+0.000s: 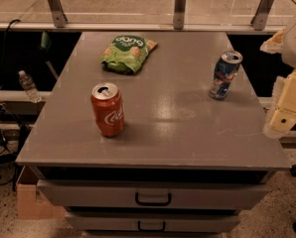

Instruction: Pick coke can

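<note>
In the camera view, a grey flat worktop [187, 133] tops a grey drawer cabinet. Its two front drawers each carry a black loop handle, the upper one [153, 199] and the lower one [151, 226].

The red-orange aluminium coke can [108, 109] with white script lettering and a silver pull-tab top stands upright on the front left part of the worktop, with nothing touching it. Behind it, towards the far edge, a green crinkled snack bag [127, 52] with white lettering lies flat, well apart from the can. A blue drink can with red and white marks [225, 75] stands on the right side of the worktop, near the right edge, leaning a little to one side and well apart from the coke can.

The pale cream gripper [283, 114] on the robot's arm hangs at the right edge of the view, just beyond the right edge of the worktop and about level with the blue can in the picture. It is far from the coke can and touches nothing on the worktop. It is partly cut off by the frame, but it is spread fully open; nothing shows in its hold.

To the left of the cabinet, a small clear plastic water bottle [28, 86] rests on a low ledge, and a brown cardboard box [31, 200] sits on the speckled floor by the cabinet's left corner. Grey metal posts [55, 5] rise behind the far edge.
</note>
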Motion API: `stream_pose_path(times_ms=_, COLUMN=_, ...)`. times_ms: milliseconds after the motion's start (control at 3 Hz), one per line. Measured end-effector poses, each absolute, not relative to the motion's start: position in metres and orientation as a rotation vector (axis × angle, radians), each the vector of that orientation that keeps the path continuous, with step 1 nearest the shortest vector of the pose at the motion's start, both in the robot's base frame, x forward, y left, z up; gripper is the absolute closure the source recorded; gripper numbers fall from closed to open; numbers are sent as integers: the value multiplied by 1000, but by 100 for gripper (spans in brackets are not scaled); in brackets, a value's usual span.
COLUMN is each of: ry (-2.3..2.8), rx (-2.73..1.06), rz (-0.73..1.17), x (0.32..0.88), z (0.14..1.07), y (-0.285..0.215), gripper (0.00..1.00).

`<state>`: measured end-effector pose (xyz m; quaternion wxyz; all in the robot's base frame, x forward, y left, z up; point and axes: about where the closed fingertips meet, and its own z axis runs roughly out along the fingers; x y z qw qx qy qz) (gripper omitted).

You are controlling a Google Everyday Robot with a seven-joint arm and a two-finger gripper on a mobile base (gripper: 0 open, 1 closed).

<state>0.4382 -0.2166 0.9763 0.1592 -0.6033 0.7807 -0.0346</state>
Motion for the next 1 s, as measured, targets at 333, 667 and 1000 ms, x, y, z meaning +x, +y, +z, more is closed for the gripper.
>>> stream_pose_path(times_ms=333, ry=2231, rx=-1724, rz=-99, x=438, z=976, y=-217, gripper=0)
stream_pose_path(times_ms=667, ry=2188, rx=-1738, rz=-20, x=443, z=970, y=-197, gripper=0)
stream_pose_path(times_ms=1000, ry=2058, rx=-1777, rz=180, x=454, z=950, y=-144, gripper=0)
